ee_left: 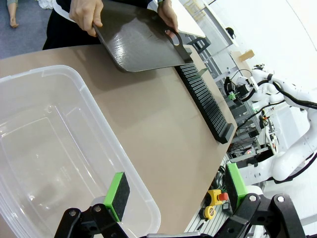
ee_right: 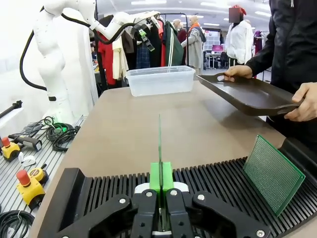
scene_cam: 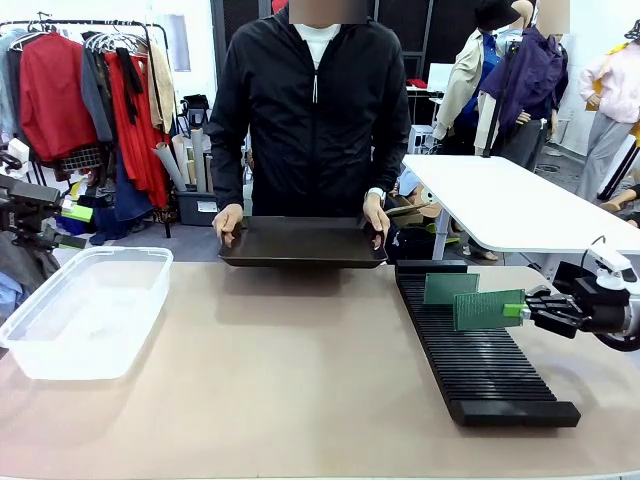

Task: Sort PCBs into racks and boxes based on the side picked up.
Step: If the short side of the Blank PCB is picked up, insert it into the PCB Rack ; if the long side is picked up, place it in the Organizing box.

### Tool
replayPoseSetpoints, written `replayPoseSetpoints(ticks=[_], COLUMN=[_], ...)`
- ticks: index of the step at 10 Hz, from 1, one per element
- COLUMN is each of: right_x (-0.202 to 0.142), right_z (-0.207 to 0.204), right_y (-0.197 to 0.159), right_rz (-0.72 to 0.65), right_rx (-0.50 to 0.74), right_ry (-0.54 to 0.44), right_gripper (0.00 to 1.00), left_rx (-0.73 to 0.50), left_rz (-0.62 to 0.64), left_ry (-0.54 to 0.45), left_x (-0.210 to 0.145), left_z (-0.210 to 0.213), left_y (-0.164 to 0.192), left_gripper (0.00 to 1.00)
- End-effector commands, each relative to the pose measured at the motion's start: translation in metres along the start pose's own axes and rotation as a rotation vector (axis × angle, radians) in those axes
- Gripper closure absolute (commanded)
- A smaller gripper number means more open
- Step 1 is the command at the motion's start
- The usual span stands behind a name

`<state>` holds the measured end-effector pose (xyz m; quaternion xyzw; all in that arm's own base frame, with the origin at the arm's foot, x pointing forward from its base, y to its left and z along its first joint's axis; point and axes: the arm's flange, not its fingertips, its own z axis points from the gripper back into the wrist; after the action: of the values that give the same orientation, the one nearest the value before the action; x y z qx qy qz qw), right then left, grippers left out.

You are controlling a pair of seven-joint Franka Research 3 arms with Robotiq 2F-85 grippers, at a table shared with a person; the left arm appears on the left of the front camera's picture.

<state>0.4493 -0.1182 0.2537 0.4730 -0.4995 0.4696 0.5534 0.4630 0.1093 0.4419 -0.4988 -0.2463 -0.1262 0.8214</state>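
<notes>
Clear, slightly frosted plastic forms the tub at the left of the table; it has rounded corners and a rim. From the front we see it whole, while the left wrist view looks down into it past the left gripper, whose green pads stand wide apart with nothing between them, hanging over the tub's near rim.

In the middle, the person's two hands hold a dark, flat, shallow tray at the table's far edge. The front view shows it roughly level; the right wrist view shows it tilted, one edge lower, and its smooth, shiny surface.

To the right lies the long black rack, ribbed with many narrow parallel slots. One thin green PCB stands upright in a slot near the rack's far end. In the right wrist view we can make out its fine dotted grid, which the front view is too small to show.

The right gripper is clamped on a second PCB, held on edge just above the rack's slots. From the front we see this board's broad face; the right wrist view shows it edge-on, a thin green line rising between the pads.
</notes>
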Motion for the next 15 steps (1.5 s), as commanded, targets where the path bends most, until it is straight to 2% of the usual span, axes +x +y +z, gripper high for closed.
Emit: replayPoseSetpoints(ticks=[1,8,15], right_x=[-0.005,-0.025,-0.033], right_z=[0.004,-0.005,-0.005], right_y=[0.0,-0.004,-0.011], right_rz=[0.03,-0.012,-0.011], right_rx=[0.017,0.06,0.04], right_ry=[0.005,0.016,-0.016], right_gripper=[1.0,1.0,1.0], left_rx=[0.0,0.0,0.0], left_rz=[0.003,0.003,0.003], left_ry=[0.0,0.0,0.0], left_x=[0.001,0.001,0.001], left_z=[0.001,0.001,0.001], left_y=[-0.002,-0.002,-0.002], left_gripper=[0.0,0.0,0.0])
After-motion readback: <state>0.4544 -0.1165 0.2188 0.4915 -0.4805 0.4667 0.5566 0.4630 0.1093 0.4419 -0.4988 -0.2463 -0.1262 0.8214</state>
